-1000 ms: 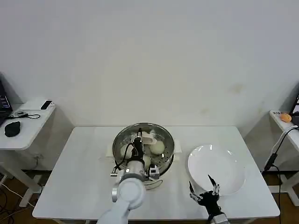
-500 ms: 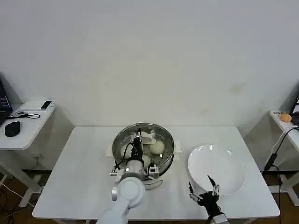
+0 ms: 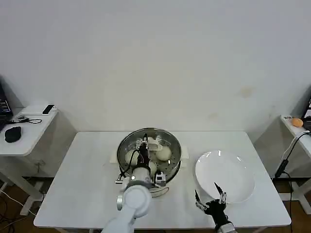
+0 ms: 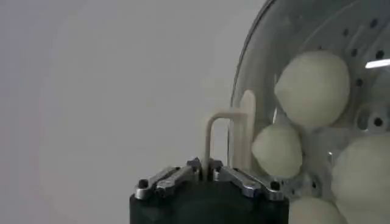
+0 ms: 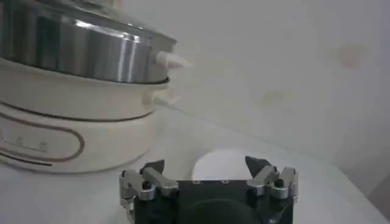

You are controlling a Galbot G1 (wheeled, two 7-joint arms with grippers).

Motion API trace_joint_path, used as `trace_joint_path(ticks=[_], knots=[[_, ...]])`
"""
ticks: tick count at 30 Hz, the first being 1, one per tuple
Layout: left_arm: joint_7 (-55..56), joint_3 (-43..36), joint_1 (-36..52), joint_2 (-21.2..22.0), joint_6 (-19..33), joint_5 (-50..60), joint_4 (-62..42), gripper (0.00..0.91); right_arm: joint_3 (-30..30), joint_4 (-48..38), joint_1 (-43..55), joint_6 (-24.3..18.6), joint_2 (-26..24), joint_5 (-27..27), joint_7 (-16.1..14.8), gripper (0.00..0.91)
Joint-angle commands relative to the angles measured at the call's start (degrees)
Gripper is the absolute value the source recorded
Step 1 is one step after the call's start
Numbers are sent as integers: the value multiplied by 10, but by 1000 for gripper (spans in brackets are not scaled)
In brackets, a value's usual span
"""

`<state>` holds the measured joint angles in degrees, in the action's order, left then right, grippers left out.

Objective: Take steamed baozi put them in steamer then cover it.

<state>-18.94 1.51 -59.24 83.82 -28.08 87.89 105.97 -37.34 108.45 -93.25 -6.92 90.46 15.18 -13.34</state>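
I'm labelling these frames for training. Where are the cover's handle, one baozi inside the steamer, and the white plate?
cover's handle (image 4: 226, 139): left wrist view, on the whitish bar.
baozi (image 4: 312, 87): left wrist view, on the bun's rounded top.
white plate (image 3: 238, 170): head view, on its bare centre.

Cream, steel and white on a white table

The buns (image 4: 312, 87) are showing smooth cream-white inside the shiny steel pot (image 3: 148, 151), its tray dotted with dark holes, its base (image 5: 67, 125) glowing cream with a thin brown line; at 3 o'clock the plate (image 3: 225, 175) is gleaming plain white.
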Motion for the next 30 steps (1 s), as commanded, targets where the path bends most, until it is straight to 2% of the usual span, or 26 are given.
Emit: trace_joint_path(ticks=[1,13,21,26,28,30], knots=[[-3,1,-10,-6,0,-6,28,907,2,0,-1,0,0,1,0,907],[20,15,-82,-62,25,-63,142,907,1,0,-4,-2,-1,-1,0,907],[63,65,-167,-98,57,-136,253,907,4,5,-15,-4,-10,-7,0,907],[134,145,-259,-115,62,-282,313,907,1,13,-28,-7,-25,-24,1,907],[193,208,-285,-125,65,-442,305,907,2,13,-23,-4,-23,-30,2,907],[242,274,-302,-114,94,-575,284,907,6,12,-25,-3,-26,-50,4,907]])
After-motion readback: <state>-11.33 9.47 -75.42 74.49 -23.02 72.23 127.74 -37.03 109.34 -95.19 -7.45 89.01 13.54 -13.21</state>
